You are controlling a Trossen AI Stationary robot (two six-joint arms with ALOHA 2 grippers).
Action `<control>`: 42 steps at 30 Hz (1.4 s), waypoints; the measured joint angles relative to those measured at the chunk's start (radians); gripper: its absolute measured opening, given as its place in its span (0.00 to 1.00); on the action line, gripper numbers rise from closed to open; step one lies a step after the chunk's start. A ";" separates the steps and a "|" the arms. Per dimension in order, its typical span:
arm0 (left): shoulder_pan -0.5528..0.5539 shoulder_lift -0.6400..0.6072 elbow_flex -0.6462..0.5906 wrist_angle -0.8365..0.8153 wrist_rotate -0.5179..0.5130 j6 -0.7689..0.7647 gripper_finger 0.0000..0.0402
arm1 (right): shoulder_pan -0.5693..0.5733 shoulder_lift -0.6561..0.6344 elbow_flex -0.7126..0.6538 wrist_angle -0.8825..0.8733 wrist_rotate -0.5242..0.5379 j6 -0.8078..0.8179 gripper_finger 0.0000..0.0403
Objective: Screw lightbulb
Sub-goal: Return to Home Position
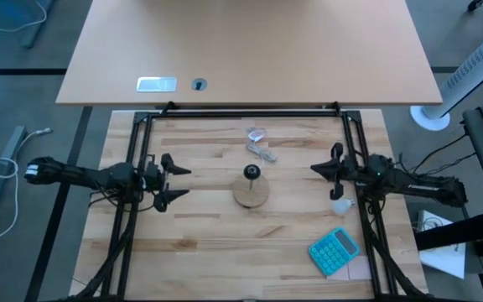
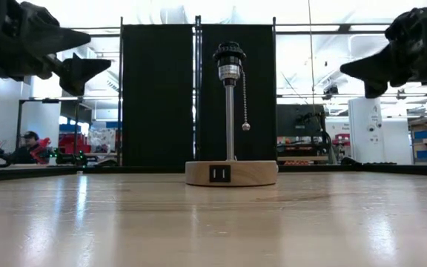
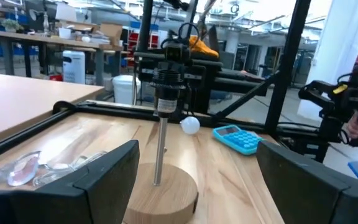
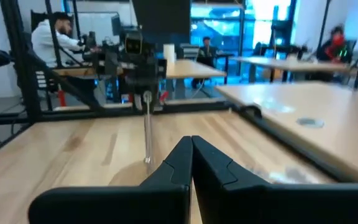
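Currently the lightbulb (image 1: 340, 205) is not in the lamp (image 1: 251, 183). It lies loose on the table (image 1: 199, 243) on the right-arm side of the lamp, well clear of the wooden base (image 3: 166, 186) and closer to the blue calculator (image 1: 334, 251) than to the lamp. The socket (image 2: 229, 55) at the top of the lamp's stem is empty, and the pull chain (image 2: 244, 104) hangs beside the stem.

Right gripper (image 4: 191, 146): fingers pressed together with nothing between them, raised off the table on the bulb's side of the lamp and pointing at the lamp. Left gripper (image 3: 197, 152): fingers spread wide and empty, raised on the opposite side of the lamp and facing it. Both are well apart from the lamp. A crumpled clear wrapper with cord (image 1: 258, 144) lies beyond the lamp, toward the far edge.

Handling estimate:
- **Weight and shell:** the bulb is probably very light, with a thin, stiff shell, so it is fragile under a hard squeeze.
- **Surface:** it is smooth and round, so it is likely to roll or slip when nudged.
- **Where to grip:** best hold is across the widest part of the globe with moderate force, leaving the screw neck free to meet the socket.
- **Lamp:** it may turn while the bulb is twisted in, so bracing the base looks advisable.
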 joint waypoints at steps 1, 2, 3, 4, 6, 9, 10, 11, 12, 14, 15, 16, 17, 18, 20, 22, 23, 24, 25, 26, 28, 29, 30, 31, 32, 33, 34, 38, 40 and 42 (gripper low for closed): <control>0.000 0.000 0.000 0.001 0.000 -0.001 0.79 | 0.009 -0.008 -0.009 -0.009 0.008 0.015 0.00; 0.000 0.000 0.000 0.003 0.000 -0.005 0.79 | 0.017 -0.017 -0.009 -0.030 0.010 0.027 0.01; 0.000 -0.001 0.000 0.003 0.000 -0.011 0.79 | 0.028 -0.023 -0.008 -0.054 0.010 0.036 0.01; 0.000 -0.002 0.000 0.003 0.000 -0.014 0.79 | 0.037 -0.029 -0.008 -0.073 0.010 0.041 0.01; 0.000 -0.001 0.000 0.003 0.000 -0.021 0.79 | 0.055 -0.046 -0.008 -0.099 -0.002 0.053 0.00; 0.000 -0.003 0.000 0.007 0.000 -0.053 0.79 | 0.087 -0.063 -0.008 -0.092 -0.031 0.085 0.00; -0.001 -0.005 0.000 0.012 0.000 -0.065 0.79 | 0.101 -0.063 -0.007 -0.092 -0.032 0.091 0.00; -0.001 -0.010 0.000 0.011 0.003 -0.071 0.79 | 0.116 -0.063 -0.007 -0.097 -0.030 0.094 0.01; -0.001 -0.012 0.000 0.012 0.005 -0.073 0.79 | 0.131 -0.063 -0.007 -0.098 -0.020 0.094 0.01; -0.001 -0.014 0.000 0.015 0.004 -0.070 0.79 | 0.161 -0.059 -0.007 -0.099 0.010 0.083 0.01; -0.001 -0.015 0.000 0.012 0.004 -0.064 0.79 | 0.173 -0.056 -0.007 -0.099 0.017 0.065 0.01; -0.001 -0.015 -0.001 0.012 0.004 -0.064 0.79 | 0.183 -0.055 -0.007 -0.099 0.018 0.048 0.00; -0.001 -0.014 -0.002 0.010 0.004 -0.073 0.79 | 0.191 -0.056 -0.007 -0.099 0.020 0.037 0.00; -0.001 -0.010 -0.002 0.003 0.004 -0.088 0.79 | 0.197 -0.057 -0.007 -0.098 0.024 0.036 0.00; -0.001 -0.001 -0.002 -0.027 0.005 -0.106 0.79 | 0.203 -0.051 -0.007 -0.098 0.027 0.034 0.01; -0.002 0.015 -0.002 -0.034 0.004 -0.107 0.79 | 0.204 -0.038 -0.007 -0.098 0.027 0.033 0.01; -0.002 0.021 -0.002 -0.034 0.004 -0.107 0.79 | 0.204 -0.030 -0.007 -0.098 0.027 0.030 0.01; -0.001 0.024 -0.002 -0.034 0.000 -0.110 0.79 | 0.204 -0.023 -0.007 -0.098 0.027 0.023 0.01; 0.000 0.025 -0.002 -0.036 -0.014 -0.119 0.79 | 0.204 -0.016 -0.007 -0.098 0.027 0.013 0.00; 0.001 0.024 -0.002 -0.045 -0.027 -0.130 0.79 | 0.204 -0.007 -0.007 -0.096 0.027 -0.002 0.00; 0.001 0.012 0.005 -0.112 -0.030 -0.130 0.79 | 0.204 0.010 -0.007 -0.099 0.020 -0.027 0.00; 0.001 0.004 0.014 -0.160 -0.030 -0.126 0.79 | 0.204 0.017 -0.007 -0.099 0.019 -0.030 0.00; 0.001 -0.007 0.025 -0.211 -0.030 -0.120 0.79 | 0.204 0.026 -0.007 -0.098 0.019 -0.026 0.01; 0.001 -0.021 0.035 -0.262 -0.030 -0.108 0.79 | 0.204 0.035 -0.007 -0.099 0.019 -0.016 0.01; 0.001 -0.035 0.041 -0.300 -0.030 -0.091 0.79 | 0.204 0.045 -0.007 -0.099 0.019 -0.005 0.01; 0.001 -0.050 0.043 -0.315 -0.030 -0.074 0.79 | 0.204 0.052 -0.007 -0.099 0.019 0.001 0.01; 0.001 -0.067 0.043 -0.318 -0.030 -0.055 0.79 | 0.204 0.057 -0.007 -0.099 0.019 0.002 0.01; 0.002 -0.145 -0.002 -0.237 -0.030 -0.024 0.79 | 0.204 0.083 -0.007 -0.099 0.018 0.015 0.00; 0.002 -0.179 -0.002 -0.291 -0.024 -0.023 0.79 | 0.204 0.094 -0.007 -0.099 0.017 0.023 0.01; 0.003 -0.203 -0.002 -0.325 -0.029 -0.009 0.79 | 0.204 0.108 -0.007 -0.099 0.017 0.022 0.01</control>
